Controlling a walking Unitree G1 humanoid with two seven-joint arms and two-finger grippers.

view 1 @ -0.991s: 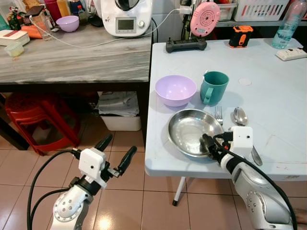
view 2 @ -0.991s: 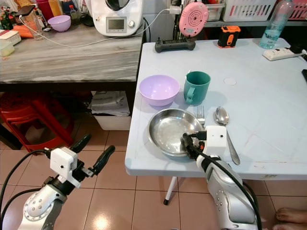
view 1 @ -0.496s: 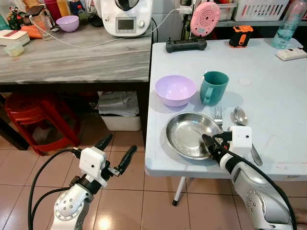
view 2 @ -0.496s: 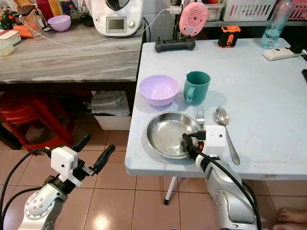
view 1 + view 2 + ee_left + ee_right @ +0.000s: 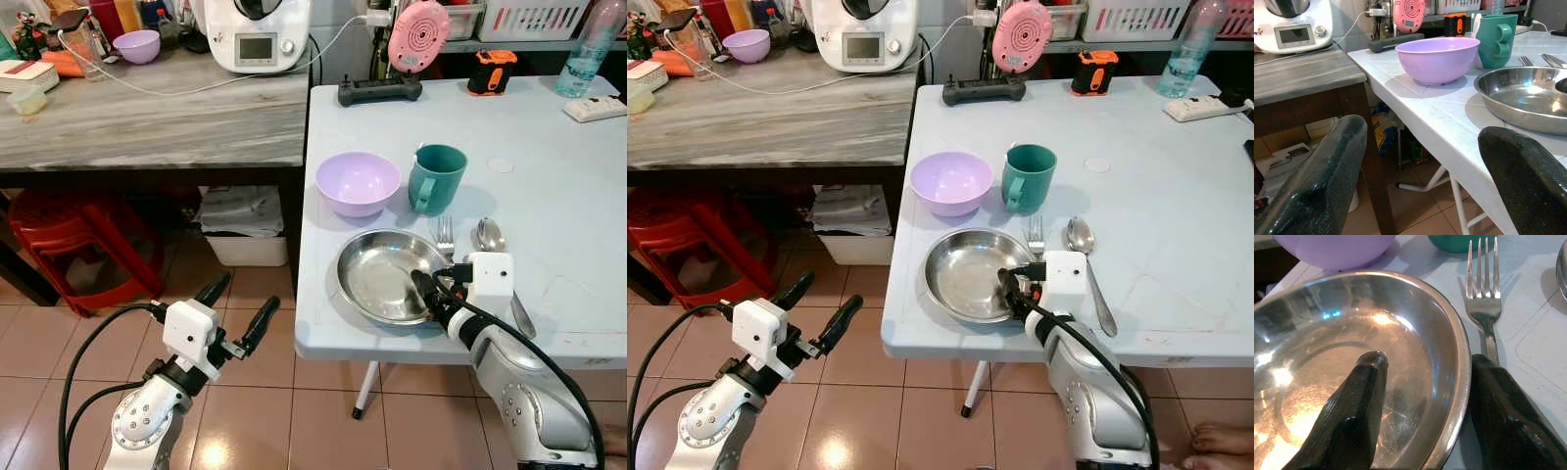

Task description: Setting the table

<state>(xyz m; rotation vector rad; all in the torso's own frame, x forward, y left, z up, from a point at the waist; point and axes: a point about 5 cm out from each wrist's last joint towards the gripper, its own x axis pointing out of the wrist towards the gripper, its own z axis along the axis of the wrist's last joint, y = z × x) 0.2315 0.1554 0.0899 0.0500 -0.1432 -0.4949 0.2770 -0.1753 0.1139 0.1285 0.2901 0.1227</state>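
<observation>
The right gripper (image 5: 1422, 396) is set astride the near right rim of the steel plate (image 5: 377, 274): one black finger (image 5: 1354, 406) lies inside the dish, the other (image 5: 1503, 406) lies outside on the table beside the fork's handle. The rim is straddled with the fingers parted around it; whether it is actually pinched tight cannot be told from the pictures.

Just beyond the outer finger, the fork (image 5: 446, 235) is laid beside the plate, tines pointing away from the robot, and the spoon (image 5: 490, 235) is laid alongside it, a little farther right. Behind the plate, the lilac bowl (image 5: 359, 182) and the teal mug (image 5: 436, 177) stand upright, near each other, on the pale blue table (image 5: 558, 186). The plate itself sits close to the near left corner of the table, its near edge near the table's front edge.

The left gripper (image 5: 238, 311) is held high over the tiled floor (image 5: 255, 392), a little above table-top height, clear of the table, its fingers spread and nothing between them.

As a judgement, the setting appears largely assembled: plate, fork, spoon, bowl and mug are all grouped at one place. What seems left is the final positioning of the plate, and perhaps tidying of the cutlery beside it, after which the rim would need to be released.
</observation>
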